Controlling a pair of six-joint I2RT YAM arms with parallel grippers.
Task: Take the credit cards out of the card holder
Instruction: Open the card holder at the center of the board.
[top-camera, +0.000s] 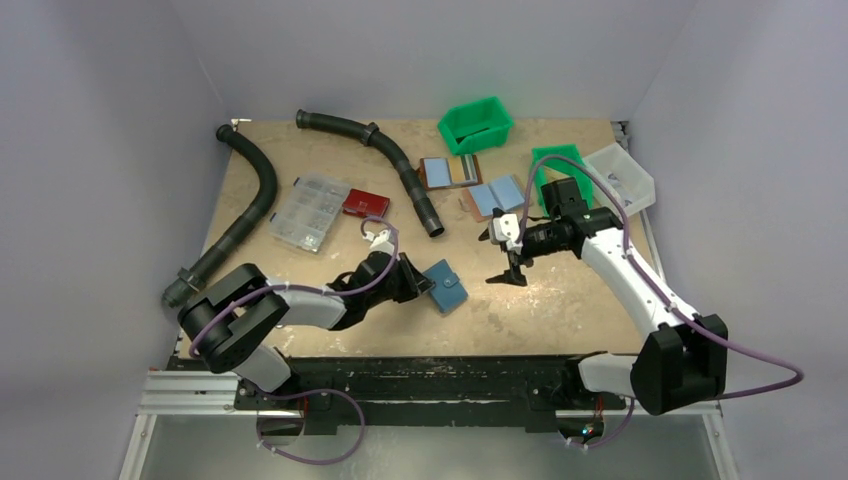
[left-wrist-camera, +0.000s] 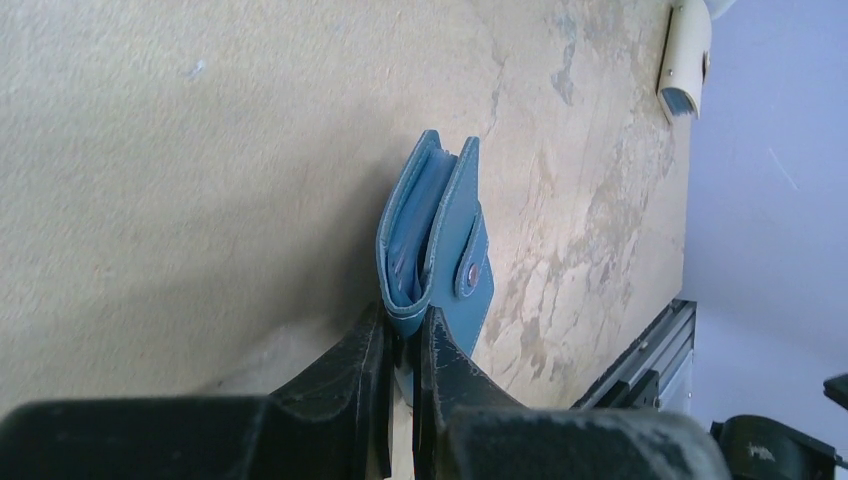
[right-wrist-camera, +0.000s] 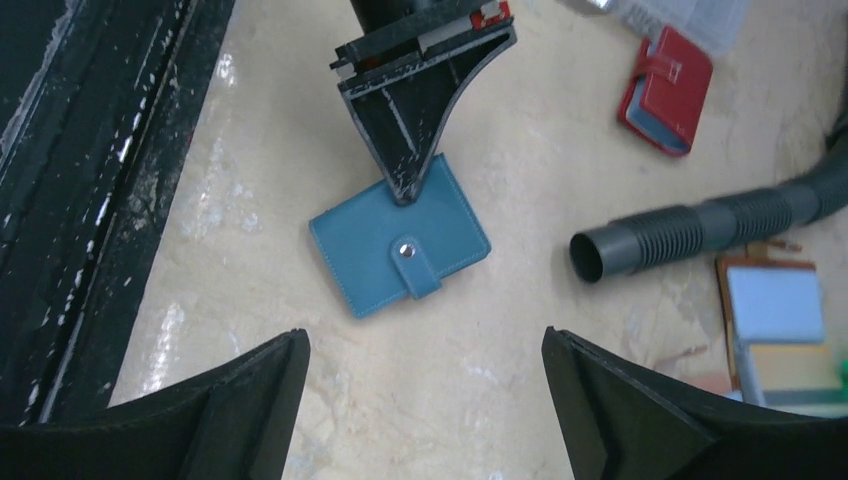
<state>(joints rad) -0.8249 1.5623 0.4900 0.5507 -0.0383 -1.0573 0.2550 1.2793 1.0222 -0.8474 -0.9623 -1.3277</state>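
Just ahead of the left gripper (top-camera: 425, 284), seen from above, the card holder (top-camera: 448, 288) is held tilted above the table (top-camera: 560, 300), its nearest edge caught between the fingertips. The right gripper (top-camera: 508, 277) hangs past the holder's far side, near it but apart, spread wide and carrying nothing. From the left wrist, the two dark fingers (left-wrist-camera: 455, 370) are pinched tight on the holder's lower edge, and the wallet stands straight out from their tips. Its covers gape slightly, showing light-blue pockets edge-on, while the snap tab (left-wrist-camera: 470, 272) wraps over and sits pressed on its stud. No card edge can be made out. From the right wrist, that gripper's own fingers sit far apart at the bottom of the view, with the closed holder ahead of the gap between them and the left arm's tips meeting its far edge. Farther out to one side lie a red card wallet (right-wrist-camera: 668, 88), a black corrugated hose (right-wrist-camera: 690, 228) and a brown-backed holder with blue lining (right-wrist-camera: 775, 305). By my reading the task has barely begun: the holder is secured, but it is not yet unsnapped or unfolded, and every card has yet to come out.
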